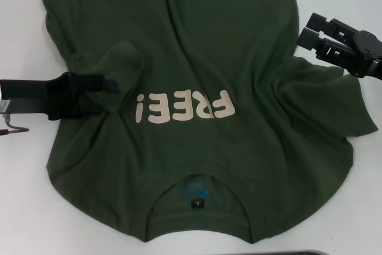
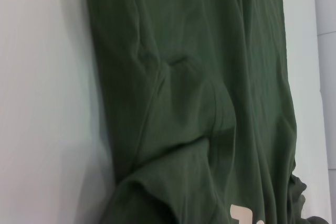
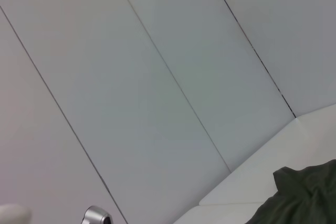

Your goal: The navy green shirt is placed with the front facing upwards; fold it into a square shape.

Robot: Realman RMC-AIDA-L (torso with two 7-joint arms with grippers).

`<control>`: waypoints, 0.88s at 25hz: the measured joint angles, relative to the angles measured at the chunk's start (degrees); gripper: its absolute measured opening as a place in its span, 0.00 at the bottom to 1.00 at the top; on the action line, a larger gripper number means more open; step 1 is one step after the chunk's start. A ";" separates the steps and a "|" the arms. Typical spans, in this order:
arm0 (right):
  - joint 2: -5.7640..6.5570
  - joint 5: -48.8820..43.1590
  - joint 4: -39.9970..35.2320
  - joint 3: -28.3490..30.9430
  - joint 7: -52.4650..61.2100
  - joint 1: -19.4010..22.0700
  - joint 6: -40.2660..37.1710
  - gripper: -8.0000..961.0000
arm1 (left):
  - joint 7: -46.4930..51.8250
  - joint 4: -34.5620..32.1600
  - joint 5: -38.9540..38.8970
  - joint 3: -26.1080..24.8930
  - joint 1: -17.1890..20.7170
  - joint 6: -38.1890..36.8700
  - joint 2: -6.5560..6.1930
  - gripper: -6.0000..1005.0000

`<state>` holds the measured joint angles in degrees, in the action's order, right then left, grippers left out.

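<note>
White table [image 1: 24, 195] is under everything we see. At the left edge, the left gripper [image 1: 101, 85] reaches over the folded-in left sleeve, low and close to the cloth, and its jaws are open. In the middle lies the dark green shirt [image 1: 197, 46], front up, collar near the robot, with cream letters [image 1: 183, 109] across the chest and a small black tag [image 1: 196, 205] inside the collar. On the right, the right gripper [image 1: 311, 34] hangs above the shirt's edge, its jaws apart and holding nothing.
</note>
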<state>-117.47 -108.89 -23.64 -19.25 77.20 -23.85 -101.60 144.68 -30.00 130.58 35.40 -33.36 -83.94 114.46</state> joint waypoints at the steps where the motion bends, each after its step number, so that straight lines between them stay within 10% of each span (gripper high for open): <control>1: 0.02 0.00 0.00 0.00 0.00 0.00 0.00 0.95 | -0.04 -0.12 0.01 0.02 -0.02 0.03 -0.06 0.78; 22: 0.15 0.09 0.00 0.00 0.67 -0.14 -0.01 0.95 | -1.42 -1.45 1.52 1.47 -1.26 1.42 -0.20 0.78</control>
<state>-117.33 -108.80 -23.64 -19.25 77.87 -23.99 -101.60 143.25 -31.45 132.10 36.88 -34.63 -82.51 114.26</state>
